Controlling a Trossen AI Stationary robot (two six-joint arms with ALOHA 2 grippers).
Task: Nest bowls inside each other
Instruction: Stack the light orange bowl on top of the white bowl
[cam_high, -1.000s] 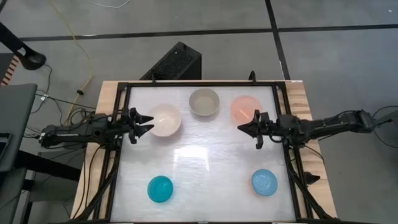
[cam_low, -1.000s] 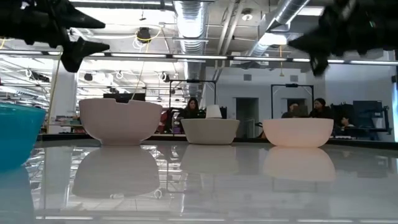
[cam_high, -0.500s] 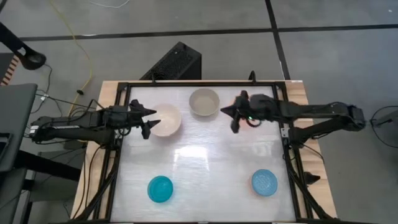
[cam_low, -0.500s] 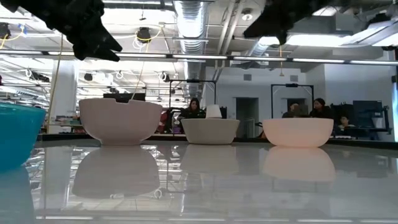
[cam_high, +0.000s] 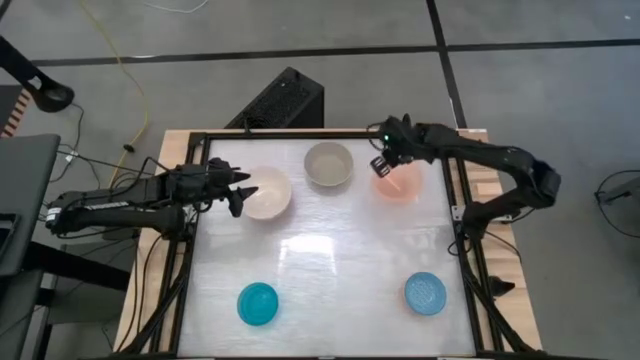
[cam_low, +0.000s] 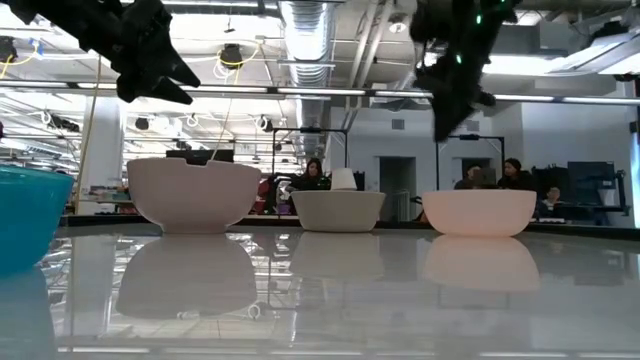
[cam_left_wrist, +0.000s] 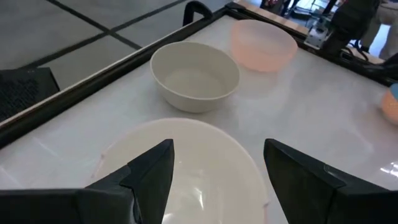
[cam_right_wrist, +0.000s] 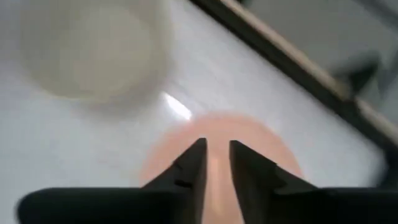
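Five bowls rest on their bases on the white table (cam_high: 330, 250): cream-white (cam_high: 268, 195), grey-beige (cam_high: 328, 164) and salmon pink (cam_high: 400, 184) along the far side, teal-blue (cam_high: 257, 303) and light blue (cam_high: 425, 293) near the front. My left gripper (cam_left_wrist: 217, 152) hovers open over the cream-white bowl's (cam_left_wrist: 186, 162) left rim. My right gripper (cam_right_wrist: 216, 152) points steeply down above the salmon pink bowl (cam_right_wrist: 249, 143), near its far-left rim. Its fingers are a narrow gap apart with nothing between them. In the low view both grippers (cam_low: 160, 88) (cam_low: 447, 125) hang clear above the bowls.
A black metal frame (cam_high: 452, 200) runs round the table's edges. A black box (cam_high: 285, 100) stands on the floor beyond the far edge. The middle of the table between the two rows of bowls is bare. People show in the room behind the table (cam_low: 310, 172).
My right gripper has swung from the right of the salmon pink bowl toward the table's far edge, dropped, and tipped from level to steeply downward; it now stands over that bowl's far-left rim. My left gripper has edged right over the cream-white bowl. No bowl has moved.
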